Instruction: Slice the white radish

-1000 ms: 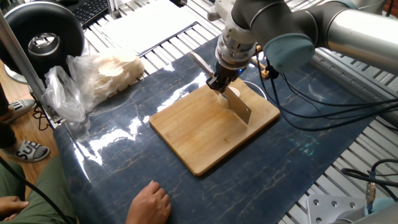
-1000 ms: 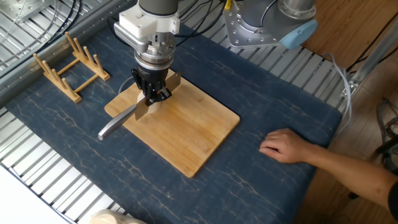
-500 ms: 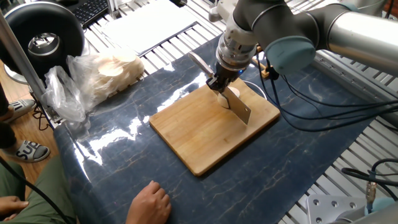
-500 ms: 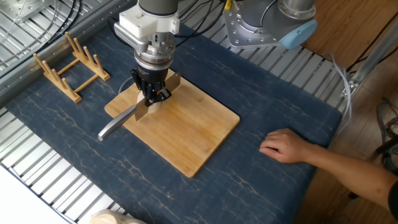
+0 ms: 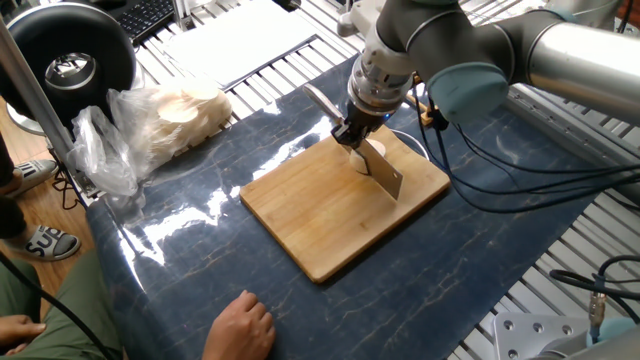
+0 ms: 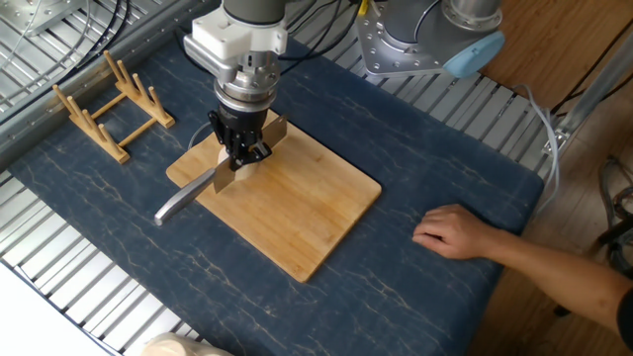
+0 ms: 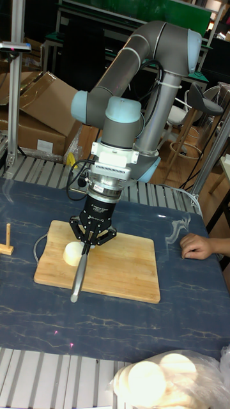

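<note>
Pincer (image 7: 87, 246) at the end of the robot arm was clamped on a knife (image 6: 213, 185), blade edge down on the wooden cutting board (image 5: 330, 215) near the middle of each frame. White radish (image 7: 73, 252), a small pale chunk, sat on the board just beside the blade, left of centre in the tall view. It looked firm, smooth and probably slippery, light enough to roll or skid under a cut; steadying it by its rounded sides would likely suit best. Only the tall view showed the radish clearly; in the two side views the pincer and blade mostly hid it. Those views instead showed a person's hand (image 6: 450, 234) resting on the blue mat.
</note>
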`<state>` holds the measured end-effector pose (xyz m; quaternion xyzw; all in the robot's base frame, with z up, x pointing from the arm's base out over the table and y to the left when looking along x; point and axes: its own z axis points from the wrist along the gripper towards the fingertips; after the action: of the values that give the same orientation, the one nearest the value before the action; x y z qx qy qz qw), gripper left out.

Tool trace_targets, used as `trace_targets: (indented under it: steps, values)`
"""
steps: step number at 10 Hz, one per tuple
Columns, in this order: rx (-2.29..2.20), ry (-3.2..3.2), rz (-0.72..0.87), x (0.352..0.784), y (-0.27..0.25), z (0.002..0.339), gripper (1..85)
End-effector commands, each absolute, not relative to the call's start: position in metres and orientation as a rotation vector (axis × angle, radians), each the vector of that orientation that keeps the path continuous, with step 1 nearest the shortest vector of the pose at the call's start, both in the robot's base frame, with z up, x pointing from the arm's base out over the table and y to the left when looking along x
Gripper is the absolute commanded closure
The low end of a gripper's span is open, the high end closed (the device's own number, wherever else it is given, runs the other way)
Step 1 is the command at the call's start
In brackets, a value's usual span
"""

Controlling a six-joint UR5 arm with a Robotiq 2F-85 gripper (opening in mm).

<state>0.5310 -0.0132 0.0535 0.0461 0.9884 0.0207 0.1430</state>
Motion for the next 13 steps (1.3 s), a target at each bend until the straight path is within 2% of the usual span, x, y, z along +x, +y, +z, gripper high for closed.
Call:
trace_targets:
  steps: [1, 13]
  values:
    - [0.172, 2.851, 0.112, 0.531, -0.006, 0.056, 84.7]
    - [0.083, 2.984, -0.006, 0.505, -0.028, 0.082, 84.7]
